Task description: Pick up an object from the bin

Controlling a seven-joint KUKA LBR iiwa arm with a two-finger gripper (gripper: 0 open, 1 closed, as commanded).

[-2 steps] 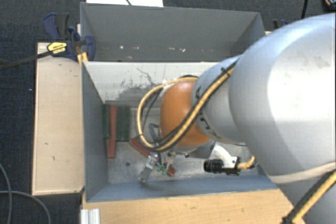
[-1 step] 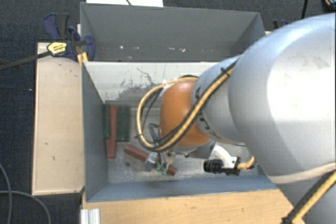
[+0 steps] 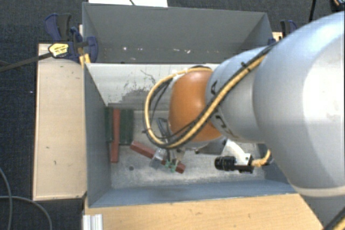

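A grey metal part of my gripper (image 3: 160, 158) pokes out low under the orange cover, near the bin's front middle. A red-brown stick (image 3: 141, 150) lies slanted on the floor behind it, its right end showing on the gripper's right. A small green piece (image 3: 176, 167) sits right beside the gripper on its right. Whether either one is held is hidden by the cover.
A long red-brown bar (image 3: 114, 136) and a dark green block (image 3: 126, 126) lie along the bin's left wall. A black and white cylinder-shaped part of my arm shows at the front right. The arm and its cabled orange cover hang over the bin's middle and right.
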